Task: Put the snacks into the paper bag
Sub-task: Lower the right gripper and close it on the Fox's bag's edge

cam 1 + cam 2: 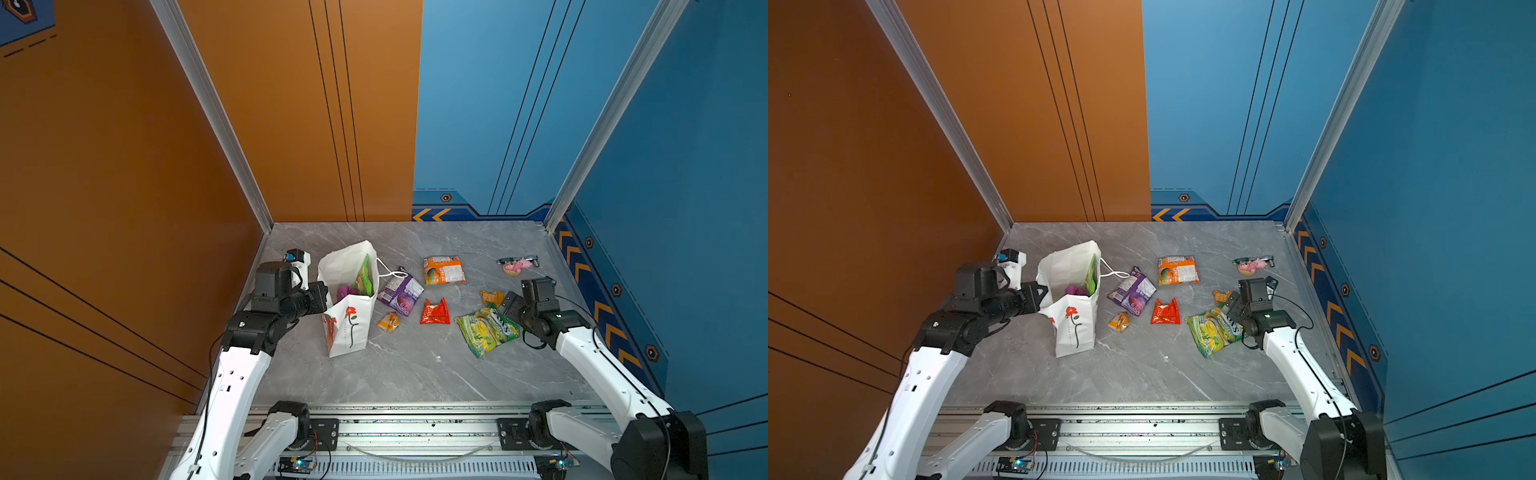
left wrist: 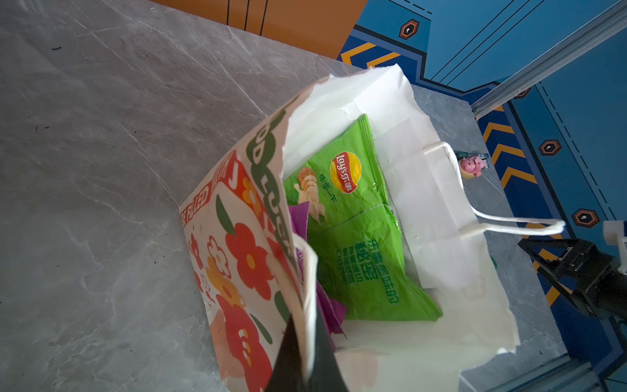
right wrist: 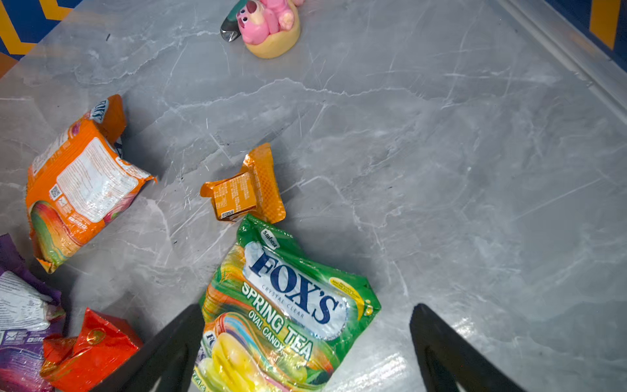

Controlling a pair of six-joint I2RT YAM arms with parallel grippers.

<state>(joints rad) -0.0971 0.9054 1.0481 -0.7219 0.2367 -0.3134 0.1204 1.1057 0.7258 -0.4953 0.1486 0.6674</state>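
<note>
The left hand [image 2: 305, 353] pinches the rim of the paper bag [image 1: 351, 328] near the table's [image 1: 399, 374] left edge, probably to hold its mouth open; the large green packet [image 2: 356, 237] sits inside. The right hand [image 3: 307, 309], spread wide, is poised over the green-yellow packet [image 1: 486, 330] toward the right edge, apparently the next pick

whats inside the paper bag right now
Inside the paper bag: a large green packet and a magenta packet beside it. The bag's bottom is covered by them and its walls, so anything lower is hidden.
</note>
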